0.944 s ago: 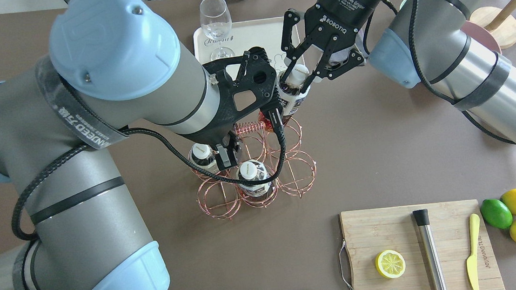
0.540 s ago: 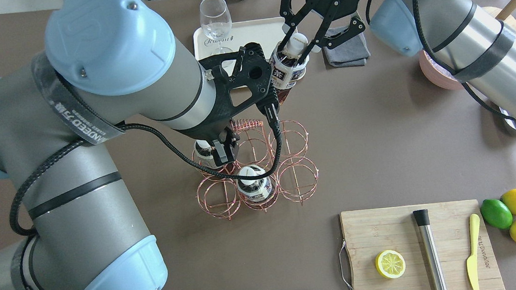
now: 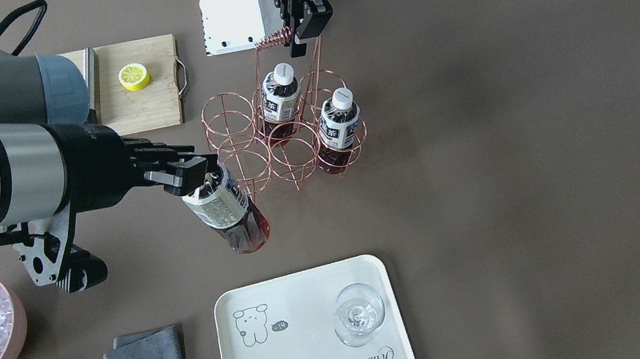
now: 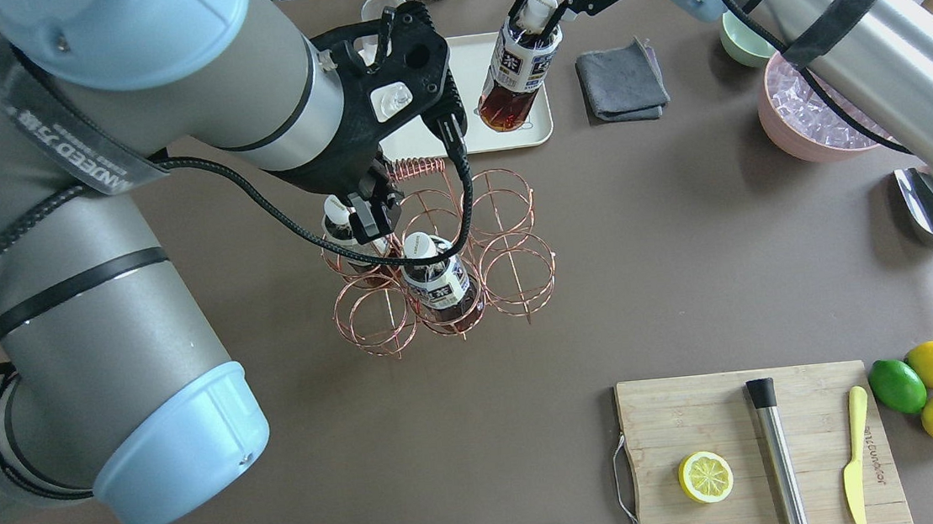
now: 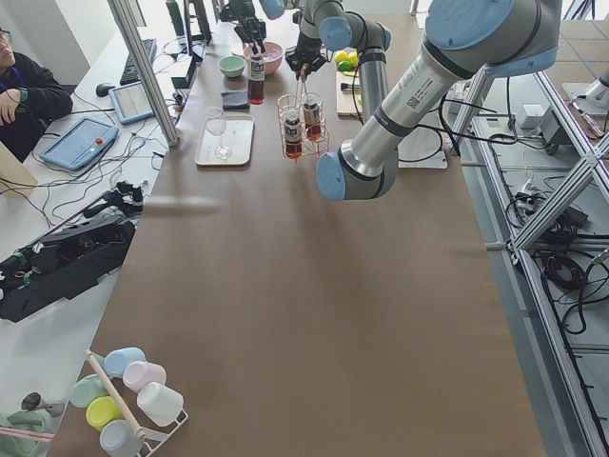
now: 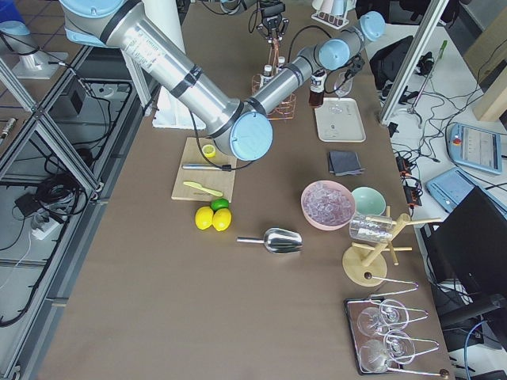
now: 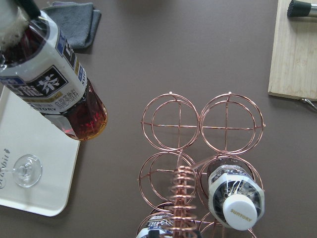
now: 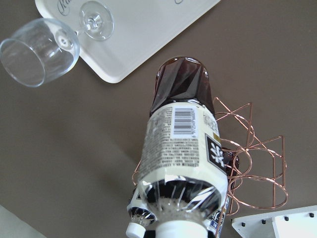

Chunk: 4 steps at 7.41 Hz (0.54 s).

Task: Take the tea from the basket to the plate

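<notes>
Tea bottle held in the air between basket and plate, the basket gripped by its handle.

On the left, the left gripper (image 4: 369,215) has its fingers drawn narrow on the tall wire handle of the basket (image 4: 441,243), just beside the handle's coil. Two more bottles (image 4: 436,275) stand upright in two of the basket's six rings. Further right, the right gripper (image 4: 543,9) pinches the tea (image 4: 515,68) at its white cap, fingers tight on the neck. The bottle hangs tilted, dark base lowest, above the table (image 4: 686,260) and apart from the basket. The right wrist camera shows its base over brown table just beside a corner of the plate (image 4: 471,67), not resting on it. A wine glass (image 3: 358,314) stands on the plate. Right of the plate lies a grey cloth (image 4: 622,84).
</notes>
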Each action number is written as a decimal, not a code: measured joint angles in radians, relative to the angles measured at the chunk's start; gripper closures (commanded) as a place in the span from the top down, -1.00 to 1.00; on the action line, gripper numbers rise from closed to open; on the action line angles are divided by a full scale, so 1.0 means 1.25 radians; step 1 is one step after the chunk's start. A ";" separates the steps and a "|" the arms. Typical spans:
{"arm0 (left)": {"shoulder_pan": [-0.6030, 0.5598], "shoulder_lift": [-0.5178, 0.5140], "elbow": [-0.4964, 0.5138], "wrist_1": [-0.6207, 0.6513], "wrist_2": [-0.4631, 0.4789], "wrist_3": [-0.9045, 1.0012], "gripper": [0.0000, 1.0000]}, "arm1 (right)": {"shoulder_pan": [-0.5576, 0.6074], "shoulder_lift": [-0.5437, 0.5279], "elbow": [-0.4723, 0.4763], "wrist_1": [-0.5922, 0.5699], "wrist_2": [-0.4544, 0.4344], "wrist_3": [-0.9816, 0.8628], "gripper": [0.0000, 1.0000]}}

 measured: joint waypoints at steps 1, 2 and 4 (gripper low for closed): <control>-0.021 -0.001 -0.007 0.007 -0.016 0.003 -1.00 | 0.011 0.018 -0.057 0.001 -0.010 -0.038 -1.00; -0.042 0.002 -0.021 0.016 -0.033 0.008 -1.00 | 0.015 0.038 -0.115 0.001 -0.024 -0.078 -1.00; -0.093 0.013 -0.054 0.042 -0.069 0.045 -1.00 | 0.005 0.070 -0.207 0.001 -0.060 -0.148 -1.00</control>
